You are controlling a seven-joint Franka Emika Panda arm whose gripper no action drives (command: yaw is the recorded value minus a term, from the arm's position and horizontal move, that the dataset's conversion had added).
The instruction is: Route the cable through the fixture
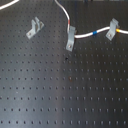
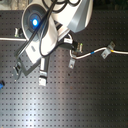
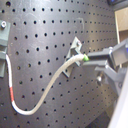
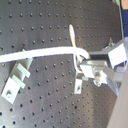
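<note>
The white cable [image 1: 82, 36] comes down from the first exterior view's top edge. It passes an orange band, a middle clip [image 1: 70, 37] and a right clip [image 1: 113, 29], with a blue band between them and a yellow one just past the right clip. The forked fixture [image 1: 34, 27] stands apart at the first exterior view's left with no cable in it. My gripper is outside that view. In the first wrist view my gripper [image 3: 92, 59] is shut on the cable partway along, by its green band [image 3: 85, 58], close to the fixture [image 3: 76, 46]. In the second wrist view the cable [image 4: 40, 52] runs into the gripper [image 4: 85, 65].
The black perforated board [image 1: 60, 90] fills the scene. The arm [image 2: 45, 25] covers the second exterior view's upper left, above the clips [image 2: 72, 63]. Two grey clips [image 4: 15, 80] show in the second wrist view; I cannot tell which is the fixture.
</note>
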